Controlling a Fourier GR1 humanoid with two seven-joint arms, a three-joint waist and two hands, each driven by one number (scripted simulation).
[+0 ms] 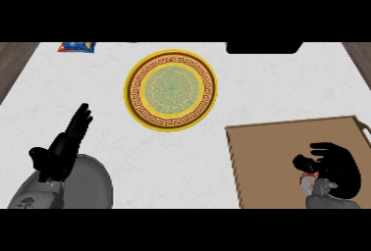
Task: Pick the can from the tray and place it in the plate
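On the tray's near right part, low in the head view, the can point(309, 177) sits almost wholly hidden under the right hand point(337, 165); only a small red and pale patch of it shows between the thumb and the fingers. That hand's fingers are curled over and round the can from above and from the right, with the thumb bent in on the left side, so the can is pinched between them. Whether the can rests on the tray or is lifted off it, I cannot tell. The tray point(275, 157) is brown with a raised rim and a handle slot at its right end; it lies at the lower right of the white counter point(87, 83), slightly turned, and its lower part is cut off by the view's edge. The plate point(172, 90) lies well apart from the can, to the left, plain grey and partly under the left hand; a flat placemat lies farther up, near the middle of the counter, with a yellow rim, a brown patterned band and a pale green centre. The left hand point(64, 144) shows at the lower left, open, its fingers straight and pressed together, pointing up. A blue and orange packet point(76, 46) lies at the counter's far left edge, and a black object point(263, 47) at the far right.
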